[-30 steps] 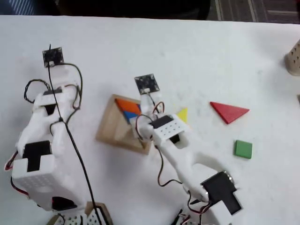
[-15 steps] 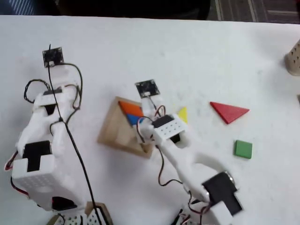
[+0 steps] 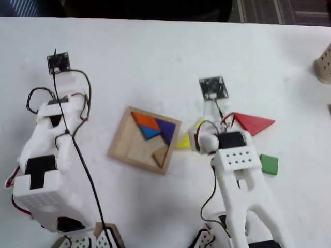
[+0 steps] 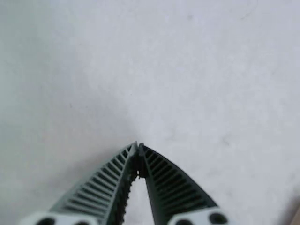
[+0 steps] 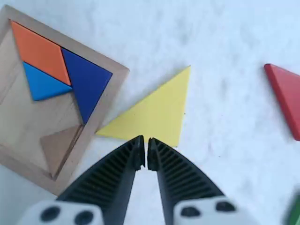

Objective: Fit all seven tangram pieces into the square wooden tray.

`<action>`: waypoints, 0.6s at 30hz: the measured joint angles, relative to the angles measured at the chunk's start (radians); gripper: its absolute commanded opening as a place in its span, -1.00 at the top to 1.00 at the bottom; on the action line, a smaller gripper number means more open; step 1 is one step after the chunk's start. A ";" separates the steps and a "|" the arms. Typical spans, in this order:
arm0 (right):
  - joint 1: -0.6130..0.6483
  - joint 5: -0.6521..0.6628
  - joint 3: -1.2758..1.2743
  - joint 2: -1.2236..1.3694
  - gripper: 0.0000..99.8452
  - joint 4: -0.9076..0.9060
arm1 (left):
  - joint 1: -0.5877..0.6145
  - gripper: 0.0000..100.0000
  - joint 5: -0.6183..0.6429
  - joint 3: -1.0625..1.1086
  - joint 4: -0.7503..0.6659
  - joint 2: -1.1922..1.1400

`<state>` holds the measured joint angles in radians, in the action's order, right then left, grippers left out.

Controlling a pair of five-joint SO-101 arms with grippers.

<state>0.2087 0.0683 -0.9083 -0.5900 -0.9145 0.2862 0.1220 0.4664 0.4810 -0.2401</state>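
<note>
Right arm [image 3: 235, 170] has swung off the tray [image 3: 118, 146] and now sits between it and the red triangle [image 3: 252, 123]. Four pieces lie in the tray: orange piece [image 3: 145, 120], light blue triangle [image 3: 150, 133], dark blue triangle [image 3: 166, 129] and tan triangle [image 3: 161, 154]. The high view shows the green square [image 3: 268, 164] beside the arm. The right wrist view shows the right gripper [image 5: 145, 152], fingertips nearly together and empty, at the edge of the yellow triangle [image 5: 154, 112], which lies just beside the tray. The left gripper [image 4: 137, 147] is closed over bare table [image 4: 187, 70].
</note>
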 measured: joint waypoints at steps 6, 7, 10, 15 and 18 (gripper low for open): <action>-0.233 0.003 -0.018 0.000 0.81 0.009 | 0.000 0.95 0.000 0.000 0.000 0.000; -0.273 0.003 -0.018 0.000 0.75 0.002 | 0.000 0.95 0.000 0.000 0.000 0.000; -0.364 0.003 -0.018 0.000 0.63 -0.048 | 0.000 0.95 0.000 0.000 0.000 0.000; -0.417 0.041 -0.080 -0.002 0.65 -0.046 | -0.011 0.95 0.000 0.000 0.000 -0.009; -0.411 0.052 -0.124 -0.002 0.68 0.005 | -0.015 0.95 0.000 0.000 0.000 -0.009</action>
<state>-0.2025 0.1204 -1.0326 -0.5915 -0.9099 0.2708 0.1220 0.4664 0.4810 -0.2493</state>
